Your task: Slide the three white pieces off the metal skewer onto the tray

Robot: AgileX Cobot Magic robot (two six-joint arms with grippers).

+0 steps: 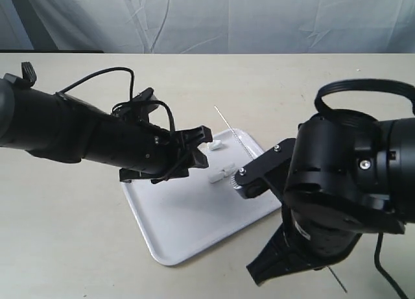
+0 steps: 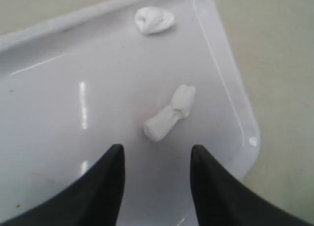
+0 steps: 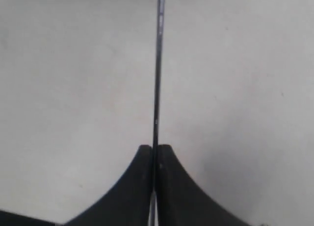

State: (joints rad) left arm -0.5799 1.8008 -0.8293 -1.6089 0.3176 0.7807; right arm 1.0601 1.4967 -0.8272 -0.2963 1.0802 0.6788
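The three white pieces lie loose on the white tray (image 1: 188, 221). Two of them touch end to end (image 2: 170, 115) (image 1: 224, 176), and the third (image 2: 154, 20) (image 1: 216, 145) sits near the tray's far rim. My left gripper (image 2: 157, 152) (image 1: 203, 147) hovers open over the tray (image 2: 64, 98), just short of the touching pair, with nothing between its fingers. My right gripper (image 3: 154, 148) is shut on the metal skewer (image 3: 158, 64), which runs bare ahead of it over the table. In the exterior view the skewer's thin tip (image 1: 228, 126) pokes out past the tray's far corner, and the right jaws are hidden by the arm.
A beige tabletop (image 1: 65, 234) surrounds the tray, and a pale cloth backdrop hangs behind it. The bulky right arm (image 1: 350, 182) overhangs the tray's right corner. The skewer's other end (image 1: 340, 283) sticks out below that arm near the front edge.
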